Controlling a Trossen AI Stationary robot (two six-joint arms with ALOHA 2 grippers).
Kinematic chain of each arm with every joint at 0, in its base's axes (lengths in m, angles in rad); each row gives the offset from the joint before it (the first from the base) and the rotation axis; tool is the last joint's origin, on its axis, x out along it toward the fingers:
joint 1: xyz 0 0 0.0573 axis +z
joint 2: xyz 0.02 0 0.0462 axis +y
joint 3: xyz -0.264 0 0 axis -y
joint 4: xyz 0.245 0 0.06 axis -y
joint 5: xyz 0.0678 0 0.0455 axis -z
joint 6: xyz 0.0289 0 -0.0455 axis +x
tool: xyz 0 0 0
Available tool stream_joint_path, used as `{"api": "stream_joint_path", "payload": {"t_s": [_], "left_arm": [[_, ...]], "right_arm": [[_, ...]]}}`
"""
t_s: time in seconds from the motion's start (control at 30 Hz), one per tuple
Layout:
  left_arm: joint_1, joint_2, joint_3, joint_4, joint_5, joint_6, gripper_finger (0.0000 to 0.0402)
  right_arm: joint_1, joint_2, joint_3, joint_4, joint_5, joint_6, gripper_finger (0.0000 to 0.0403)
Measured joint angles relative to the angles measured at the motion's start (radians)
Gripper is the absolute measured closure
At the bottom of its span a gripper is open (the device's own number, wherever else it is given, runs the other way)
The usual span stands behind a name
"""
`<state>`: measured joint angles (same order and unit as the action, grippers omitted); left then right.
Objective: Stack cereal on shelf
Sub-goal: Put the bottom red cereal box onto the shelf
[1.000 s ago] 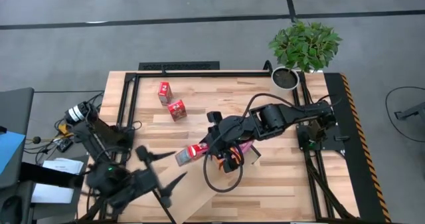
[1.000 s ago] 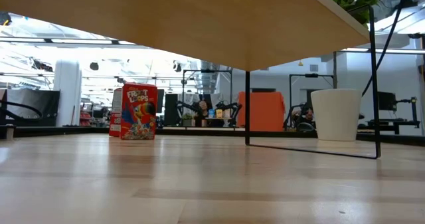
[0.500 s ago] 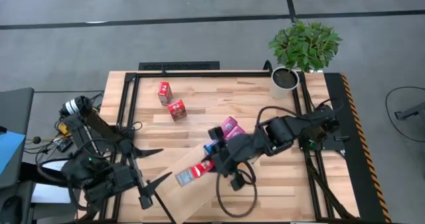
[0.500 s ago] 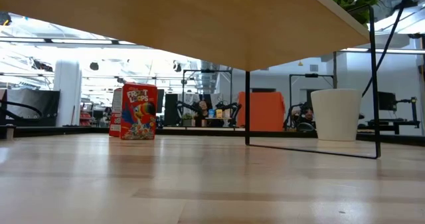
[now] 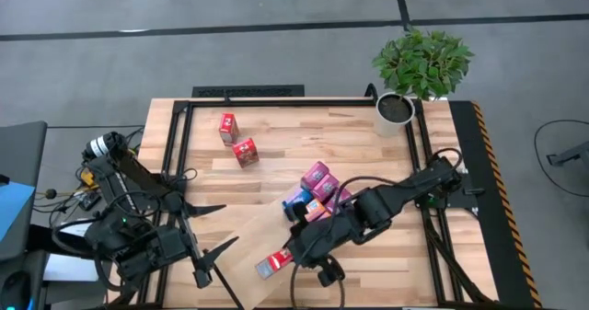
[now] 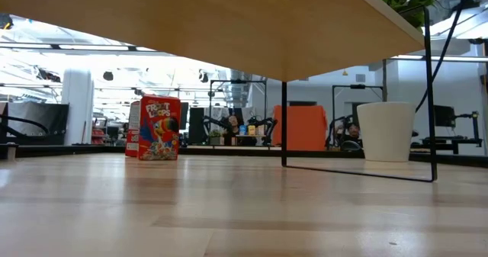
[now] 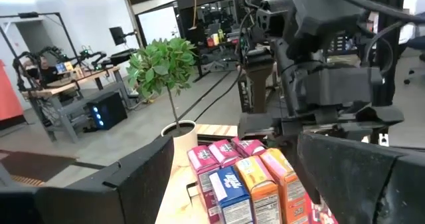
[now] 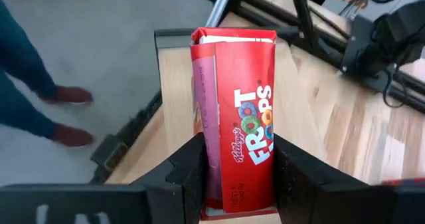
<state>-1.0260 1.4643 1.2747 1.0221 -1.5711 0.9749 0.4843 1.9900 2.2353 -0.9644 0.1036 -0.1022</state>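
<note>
cereal box (image 8: 238,117) labelled "froot loops", in right gripper (image 8: 236,167)

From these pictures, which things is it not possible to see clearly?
- High view: box fronts in the cluster on the shelf are too small to read; the right arm covers part of it.
- High view: the right gripper hides one end of its red box.
- Low view: both grippers are out of frame; the shelf's underside blocks its top.
</note>
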Motion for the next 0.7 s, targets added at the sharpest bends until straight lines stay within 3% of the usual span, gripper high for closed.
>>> {"api": "stream_joint_path", "payload": {"t_s": [0.7], "left_arm": [[0.0, 0.0, 0.0, -0.022, 0.0, -0.002, 0.0089]], "right_arm": [[0.024, 0.044, 0.004, -0.026, 0.016, 0.023, 0.0229]]}}
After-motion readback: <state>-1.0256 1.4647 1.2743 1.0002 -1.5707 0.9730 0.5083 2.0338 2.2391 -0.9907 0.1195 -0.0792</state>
